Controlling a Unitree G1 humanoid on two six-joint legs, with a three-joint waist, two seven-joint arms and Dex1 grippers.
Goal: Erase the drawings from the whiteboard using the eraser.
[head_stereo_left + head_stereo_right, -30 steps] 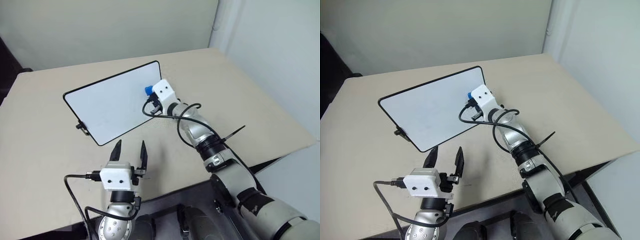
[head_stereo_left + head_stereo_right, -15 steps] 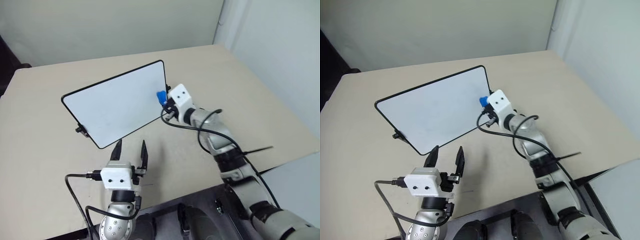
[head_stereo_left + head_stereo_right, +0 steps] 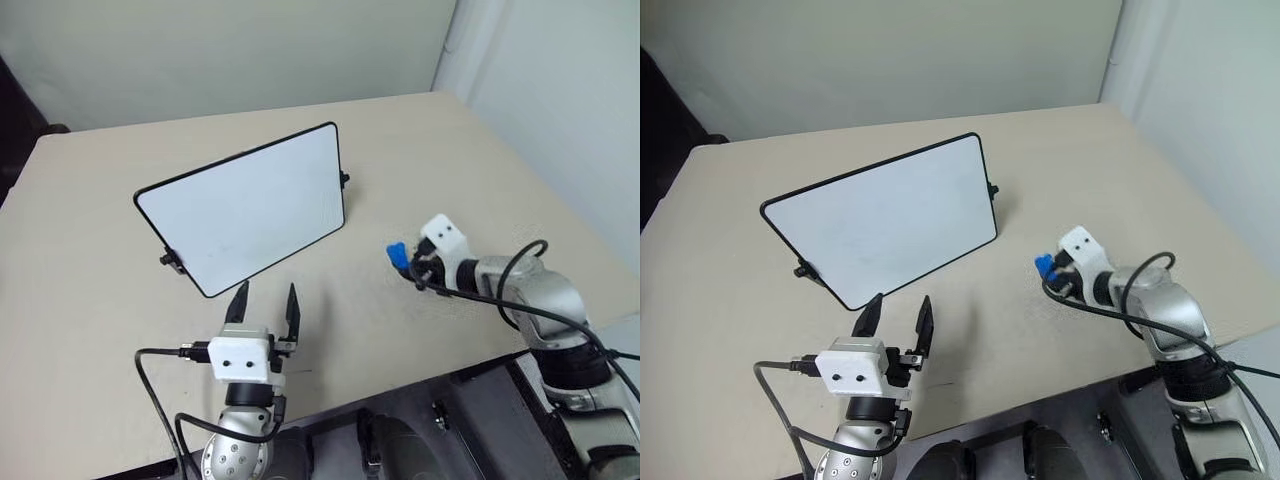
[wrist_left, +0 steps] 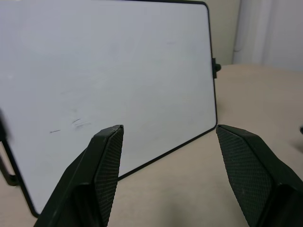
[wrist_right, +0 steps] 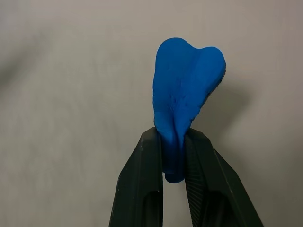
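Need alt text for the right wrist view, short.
The right tool is shut on the eraser, a soft bright blue piece pinched and folded between the two black fingers, its top bulging out above them. Behind it is a plain beige surface.

The right gripper (image 3: 408,262), clamped on the eraser (image 3: 397,253), has withdrawn from the right edge of the whiteboard (image 3: 250,205) and now hangs over the table (image 3: 420,150), well clear of the board.

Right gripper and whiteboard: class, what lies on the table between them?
Nothing: in the left eye view, bare table separates the whiteboard from the right gripper, which pinches the eraser.
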